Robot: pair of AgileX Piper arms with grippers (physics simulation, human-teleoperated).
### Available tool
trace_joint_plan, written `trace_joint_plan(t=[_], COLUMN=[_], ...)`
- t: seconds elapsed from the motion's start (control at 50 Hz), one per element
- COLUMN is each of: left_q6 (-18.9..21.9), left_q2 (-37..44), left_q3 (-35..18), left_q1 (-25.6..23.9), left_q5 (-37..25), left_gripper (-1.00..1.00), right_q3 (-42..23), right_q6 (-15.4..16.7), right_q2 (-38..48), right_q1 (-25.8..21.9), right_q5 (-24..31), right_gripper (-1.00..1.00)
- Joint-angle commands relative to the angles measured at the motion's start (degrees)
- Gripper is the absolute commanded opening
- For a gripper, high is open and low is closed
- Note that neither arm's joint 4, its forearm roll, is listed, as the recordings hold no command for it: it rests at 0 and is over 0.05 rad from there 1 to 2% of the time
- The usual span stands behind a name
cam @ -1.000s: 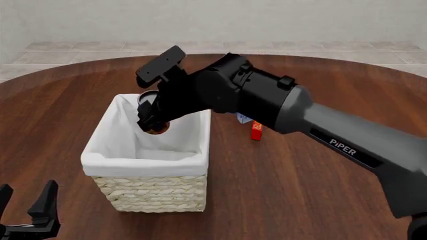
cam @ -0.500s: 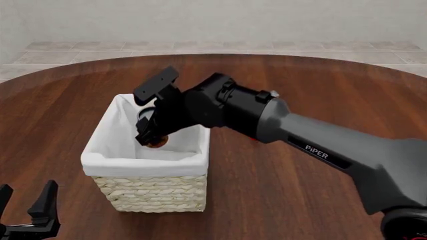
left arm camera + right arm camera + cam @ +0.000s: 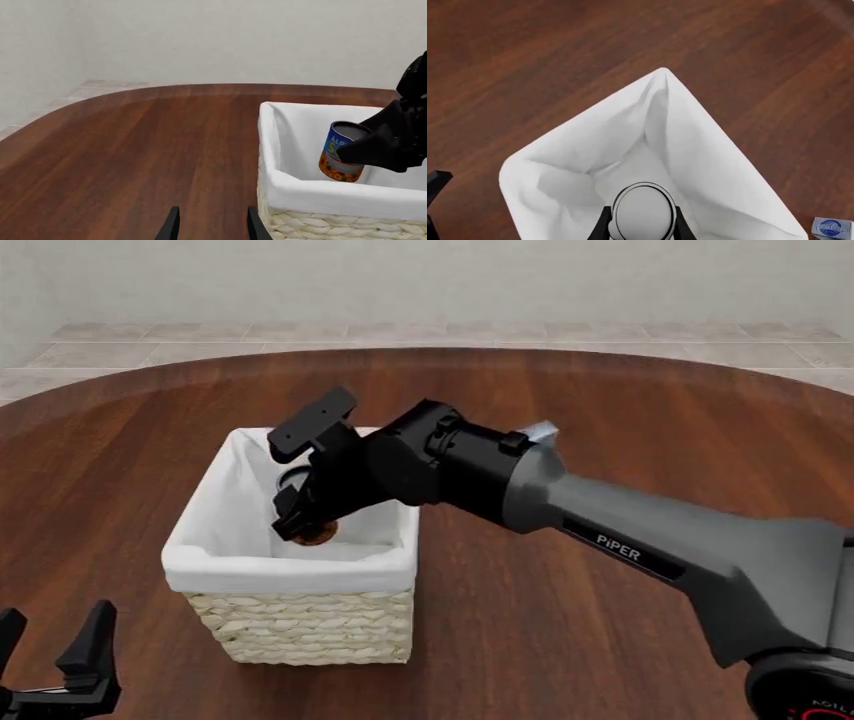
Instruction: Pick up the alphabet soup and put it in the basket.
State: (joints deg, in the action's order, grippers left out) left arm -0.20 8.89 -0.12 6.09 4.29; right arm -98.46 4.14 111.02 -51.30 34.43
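While the right gripper [image 3: 310,512] clamps the alphabet soup [image 3: 341,152] between its fingers, it has dropped lower than half a second ago, so the can now hangs inside the basket [image 3: 300,565], below the white lined rim and near the middle, tilted a bit in the left wrist view. Right wrist view shows the silver top [image 3: 643,210] pinched on both sides with lining all around. Can't tell if the can base touches the basket floor yet. Means the carry is basically done; release is probably next, then pull the arm up without catching the cloth. Left gripper [image 3: 54,660] sits parked at the near table edge, fingers spread apart, holding nothing. Small blue-white box [image 3: 830,227] lies on the table [image 3: 601,420] just beside the basket.
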Motion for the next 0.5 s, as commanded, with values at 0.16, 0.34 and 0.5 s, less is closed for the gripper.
trace_joint_plan(t=[0.16, 0.34, 0.5], left_q6=[-0.02, -0.05, -0.11], left_q2=[0.33, 0.56, 0.76], left_q3=[0.0, 0.0, 0.01], left_q1=[-0.1, -0.03, -0.02], left_q5=[0.18, 0.3, 0.41], left_gripper=[1.0, 1.0, 1.0], right_q3=[-0.1, -0.13, -0.24], right_q6=[-1.54, -1.31, -1.57], right_q2=[-0.62, -0.36, -0.42], right_q1=[-1.1, -0.54, -0.22], right_q5=[-0.61, -0.7, -0.69], right_gripper=[1.0, 1.0, -1.0])
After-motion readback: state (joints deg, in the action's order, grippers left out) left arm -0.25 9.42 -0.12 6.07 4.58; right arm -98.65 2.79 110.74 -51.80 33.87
